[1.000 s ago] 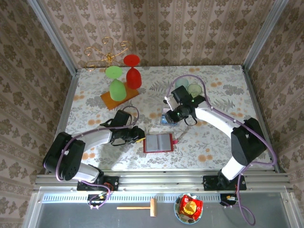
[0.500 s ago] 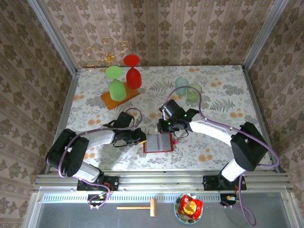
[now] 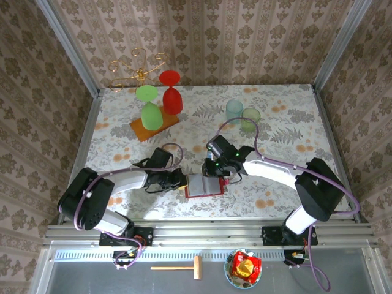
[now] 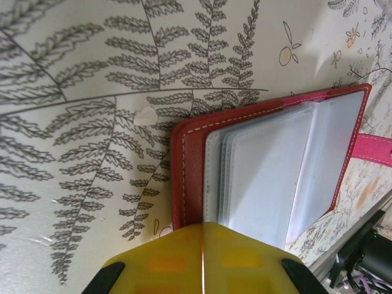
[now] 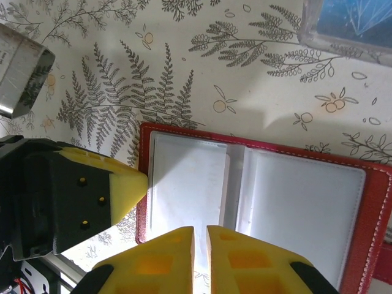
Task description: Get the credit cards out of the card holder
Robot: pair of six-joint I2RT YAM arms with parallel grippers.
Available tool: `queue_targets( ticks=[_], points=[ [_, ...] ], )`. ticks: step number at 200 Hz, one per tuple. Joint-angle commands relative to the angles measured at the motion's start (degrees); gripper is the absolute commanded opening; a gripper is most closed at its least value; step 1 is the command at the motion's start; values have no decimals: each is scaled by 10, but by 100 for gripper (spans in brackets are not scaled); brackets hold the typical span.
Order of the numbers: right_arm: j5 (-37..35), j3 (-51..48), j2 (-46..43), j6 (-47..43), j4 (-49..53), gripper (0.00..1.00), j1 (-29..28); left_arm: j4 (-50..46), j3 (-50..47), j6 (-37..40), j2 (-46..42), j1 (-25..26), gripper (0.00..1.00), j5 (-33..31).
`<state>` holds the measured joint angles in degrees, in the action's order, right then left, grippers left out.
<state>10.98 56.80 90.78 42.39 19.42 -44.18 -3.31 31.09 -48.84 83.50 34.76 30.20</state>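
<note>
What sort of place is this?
Probably a robot test booth dressed as a home: patterned beige wallpaper panels between grey metal posts, a fern-print tablecloth, and two white-and-black robot arms bolted to the metal rail.

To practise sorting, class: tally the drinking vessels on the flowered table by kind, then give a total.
Wine glasses, one red and one green: 2
Tumblers: 2
Total: 4
</note>
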Motion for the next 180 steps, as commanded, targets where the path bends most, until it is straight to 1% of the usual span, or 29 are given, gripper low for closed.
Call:
queue_targets(
  ticks=[1, 51, 67, 113, 180],
  points=[
    [10, -15, -7, 26, -19, 15, -4, -13, -7, -3, -15, 5, 8, -15],
    [54, -13, 23, 60, -50, 16, -4, -27, 2, 7, -8, 6, 8, -20],
    [67, -18, 31, 73, -60, 19, -4, -24, 2, 6, -2, 6, 8, -19],
    [100, -23, 54, 90, -84, 24, -4, -20, 1, 3, 1, 6, 8, -23],
    [118, -10, 92, 95, -84, 28, -4, -23, 6, 6, 7, 5, 8, -25]
  ],
)
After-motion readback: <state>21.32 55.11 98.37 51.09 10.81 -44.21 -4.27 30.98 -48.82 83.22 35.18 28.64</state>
